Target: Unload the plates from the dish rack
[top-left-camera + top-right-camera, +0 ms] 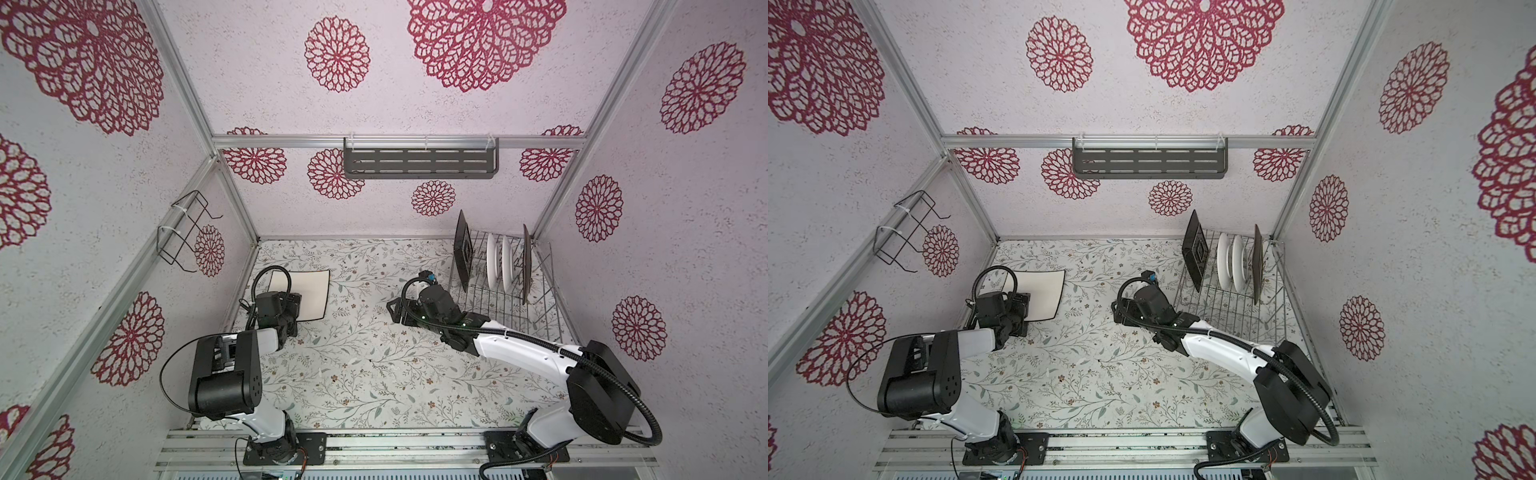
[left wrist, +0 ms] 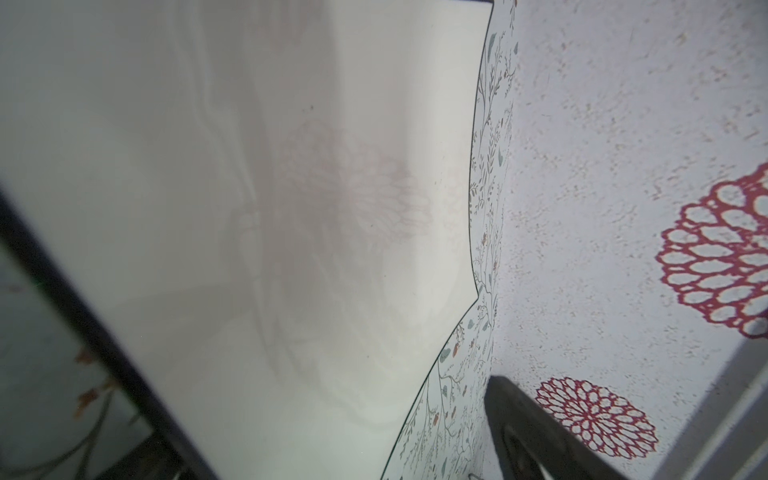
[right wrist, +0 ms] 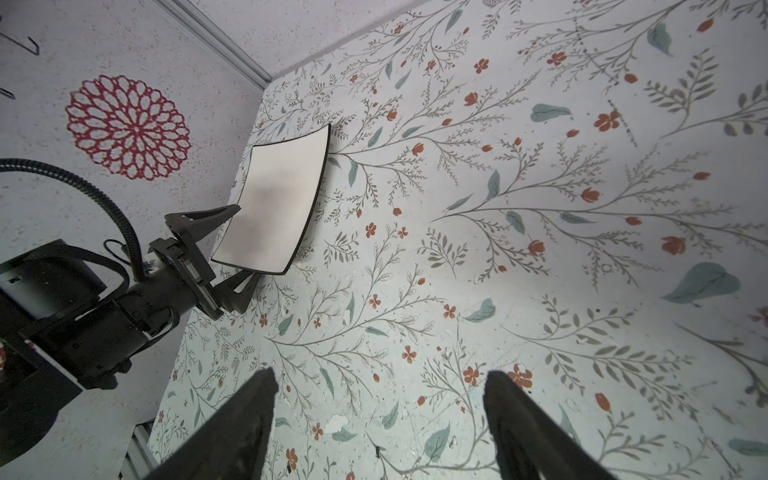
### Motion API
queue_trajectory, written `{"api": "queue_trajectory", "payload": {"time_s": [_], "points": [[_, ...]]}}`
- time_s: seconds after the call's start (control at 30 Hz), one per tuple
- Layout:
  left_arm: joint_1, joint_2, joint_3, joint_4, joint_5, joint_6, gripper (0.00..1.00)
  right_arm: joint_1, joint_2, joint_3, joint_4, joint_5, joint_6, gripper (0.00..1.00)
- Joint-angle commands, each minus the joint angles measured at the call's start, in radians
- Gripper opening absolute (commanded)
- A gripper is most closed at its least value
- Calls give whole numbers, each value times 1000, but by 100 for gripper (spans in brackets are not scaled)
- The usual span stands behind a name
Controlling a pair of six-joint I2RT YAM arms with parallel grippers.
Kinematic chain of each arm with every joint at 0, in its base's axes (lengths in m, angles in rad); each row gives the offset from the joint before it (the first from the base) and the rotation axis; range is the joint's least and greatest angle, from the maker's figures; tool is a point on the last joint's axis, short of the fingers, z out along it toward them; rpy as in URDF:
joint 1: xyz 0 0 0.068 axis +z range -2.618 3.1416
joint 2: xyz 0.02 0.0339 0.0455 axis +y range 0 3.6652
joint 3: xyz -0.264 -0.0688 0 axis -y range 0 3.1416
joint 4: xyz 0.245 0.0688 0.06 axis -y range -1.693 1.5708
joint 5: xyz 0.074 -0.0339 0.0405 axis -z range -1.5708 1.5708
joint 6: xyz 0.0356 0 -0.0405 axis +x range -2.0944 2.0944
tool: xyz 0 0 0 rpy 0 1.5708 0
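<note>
The silver wire dish rack (image 1: 498,309) (image 1: 1225,309) stands at the back right. Upright in it are a black square plate (image 1: 463,253) (image 1: 1196,249), two round white plates (image 1: 492,266) (image 1: 1225,262) and a dark square plate (image 1: 527,266) (image 1: 1257,264). A plain white square plate (image 1: 311,291) (image 1: 1046,289) (image 3: 282,199) (image 2: 249,208) lies flat on the table at the left. My left gripper (image 1: 293,301) (image 3: 243,243) is open, its fingers on either side of that plate's near edge. Left of the rack, my right gripper (image 3: 380,382) (image 1: 395,309) hangs open over bare table, empty.
A dark grey slotted shelf (image 1: 419,164) hangs on the back wall. On the left wall is a black wire bracket (image 1: 187,232). Aluminium frame posts stand in the back corners, and a rail (image 1: 415,451) runs along the front.
</note>
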Motion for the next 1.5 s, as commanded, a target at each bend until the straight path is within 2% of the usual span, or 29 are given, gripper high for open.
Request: {"api": "queue_trajectory", "payload": {"time_s": [0.0, 0.73, 0.93, 1.13, 1.3, 1.47], "points": [[-1, -26, -14, -53, -27, 22, 97, -7, -63, -12, 12, 46, -11, 82], [0, -72, -104, -57, -22, 24, 97, 1, -122, 1, -74, 101, -14, 81], [-6, -120, -162, -64, -36, 23, 97, 5, -127, -4, -72, 96, -20, 81], [-47, -212, -220, -99, -83, 40, 97, 5, -140, -19, -57, 84, -22, 82], [-66, -370, -213, -241, -134, 80, 97, 7, -167, -34, -77, 81, -37, 82], [-88, -520, -171, -376, -148, 119, 97, -5, -227, -24, -183, 178, -88, 84]]}}
